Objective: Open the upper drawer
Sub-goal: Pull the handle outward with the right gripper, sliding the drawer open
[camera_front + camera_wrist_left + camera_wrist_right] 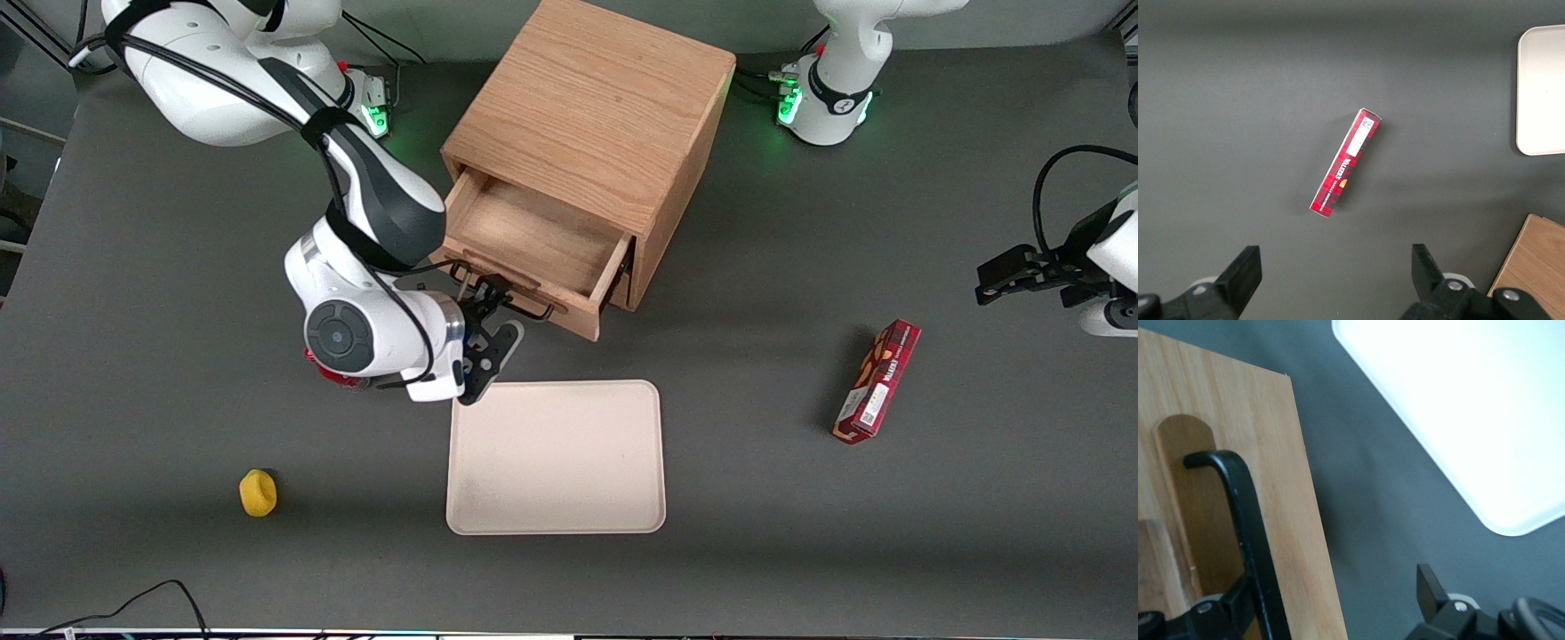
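Because drawn well out of the cube-shaped oak cabinet (596,107), shows its bare wooden inside: light oak upper drawer (533,240), upper middle of the front view. Looks open or nearly so. Hovering right at the drawer front, near frame centre: black two-finger gripper (489,324) of the working arm. In the wrist view, fingers (1429,583) spread wide, with the black wire bar handle (1245,520) between them, close against one finger and well clear of the other. Not clamped on the bar, then; probably hooked for pulling or about to let go. Nearer the camera, on the dark grey tabletop (800,551): cream rectangular tray (556,458), close below the gripper.
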Motion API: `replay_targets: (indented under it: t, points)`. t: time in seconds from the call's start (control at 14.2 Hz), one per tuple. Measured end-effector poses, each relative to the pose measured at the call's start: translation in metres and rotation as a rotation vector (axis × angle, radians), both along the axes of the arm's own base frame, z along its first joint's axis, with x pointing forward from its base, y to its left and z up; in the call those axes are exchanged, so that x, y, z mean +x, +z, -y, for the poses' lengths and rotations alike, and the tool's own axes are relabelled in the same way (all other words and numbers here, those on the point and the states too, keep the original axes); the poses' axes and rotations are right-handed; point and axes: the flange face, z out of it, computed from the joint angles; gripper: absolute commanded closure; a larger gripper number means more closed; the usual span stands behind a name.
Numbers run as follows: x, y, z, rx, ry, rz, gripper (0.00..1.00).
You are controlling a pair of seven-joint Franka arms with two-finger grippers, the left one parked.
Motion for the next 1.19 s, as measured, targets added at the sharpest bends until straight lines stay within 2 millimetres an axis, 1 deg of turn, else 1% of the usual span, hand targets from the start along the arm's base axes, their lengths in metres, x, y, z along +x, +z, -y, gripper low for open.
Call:
replay_targets:
  t: [0.28,0.98,1.19]
  points:
    - [0.023,0.002,0.023,0.006,-0.007,0.029,0.00]
    - [0.065,0.002,0.070,0.015,0.015,0.108,0.00]
    - [0.074,0.000,0.077,0.021,0.006,0.121,0.00]
